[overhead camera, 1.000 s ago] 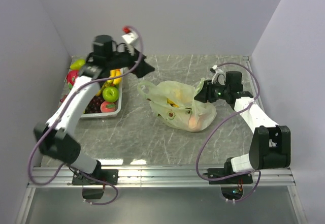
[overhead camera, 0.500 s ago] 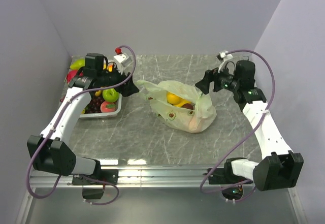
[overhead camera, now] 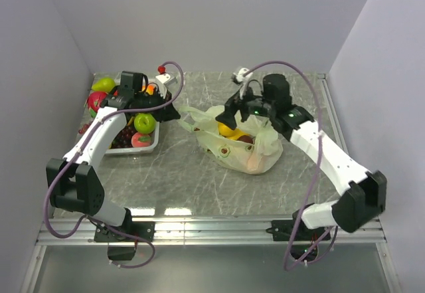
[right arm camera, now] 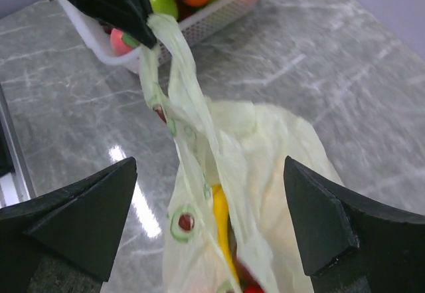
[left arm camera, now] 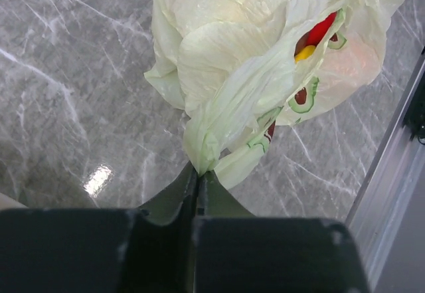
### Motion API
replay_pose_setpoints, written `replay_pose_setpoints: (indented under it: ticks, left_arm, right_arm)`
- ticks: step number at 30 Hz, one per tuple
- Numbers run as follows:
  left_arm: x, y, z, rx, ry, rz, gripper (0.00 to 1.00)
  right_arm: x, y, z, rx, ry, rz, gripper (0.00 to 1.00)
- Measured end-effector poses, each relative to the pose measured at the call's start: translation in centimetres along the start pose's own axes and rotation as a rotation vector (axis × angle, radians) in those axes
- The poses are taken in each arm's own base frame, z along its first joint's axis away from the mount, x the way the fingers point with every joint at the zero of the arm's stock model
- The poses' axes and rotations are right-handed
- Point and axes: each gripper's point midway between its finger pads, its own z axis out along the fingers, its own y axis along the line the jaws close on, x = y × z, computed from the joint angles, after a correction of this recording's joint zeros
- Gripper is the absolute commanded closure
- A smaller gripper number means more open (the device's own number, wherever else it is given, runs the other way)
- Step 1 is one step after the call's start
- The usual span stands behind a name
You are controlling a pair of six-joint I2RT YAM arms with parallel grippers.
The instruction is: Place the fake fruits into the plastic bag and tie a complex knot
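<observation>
The pale-green plastic bag (overhead camera: 247, 148) lies mid-table with fake fruits inside; a yellow one (right arm camera: 222, 220) and a red one (left arm camera: 320, 30) show through its mouth. My left gripper (left arm camera: 198, 171) is shut on the bag's left handle (right arm camera: 174, 60), stretched toward the tray. My right gripper (right arm camera: 209, 190) hangs wide open over the bag's mouth, touching nothing. More fake fruits sit in the tray: a green apple (overhead camera: 145, 122), a peach (overhead camera: 140, 140), dark grapes (overhead camera: 122, 137). No knot is in view.
A white plastic tray (overhead camera: 154, 147) stands at the left, right behind the left gripper (overhead camera: 170, 111). The walls close in on the back and both sides. A metal rail (overhead camera: 212, 225) runs along the table's near edge.
The left gripper came down and shut on the bag's left handle. The right arm swung from the bag's right side to over its mouth, its jaws opening wider.
</observation>
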Motion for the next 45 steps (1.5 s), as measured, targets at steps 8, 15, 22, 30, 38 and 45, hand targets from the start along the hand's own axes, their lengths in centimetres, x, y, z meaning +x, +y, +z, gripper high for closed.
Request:
replay_pose_setpoints:
  ticks: [8,15,22,30,38,45]
  left_arm:
    - [-0.9,-0.3,0.1,0.019,-0.019,-0.023,1.00]
    - [-2.7,-0.6,1.0,0.053,-0.053,-0.060,1.00]
    - [-5.0,-1.3,5.6,0.128,-0.099,-0.126,1.00]
    - [-5.5,-1.7,8.7,0.171,-0.106,-0.198,1.00]
    - [-6.3,-2.0,8.2,0.172,-0.130,-0.169,1.00]
    - [-6.6,-2.1,8.0,0.171,-0.139,-0.159,1.00]
  right_arm:
    - [6.2,-0.5,6.6,-0.097,0.113,-0.004,0.73]
    - [11.3,0.7,7.8,-0.166,0.178,0.051,1.00]
    - [13.6,2.2,8.5,-0.246,0.209,0.096,1.00]
    - [14.1,2.0,6.8,-0.220,0.243,0.100,0.51]
    - [9.1,-0.6,3.9,-0.109,0.126,0.110,0.05]
    - [7.6,0.8,5.5,-0.154,0.065,0.110,0.03]
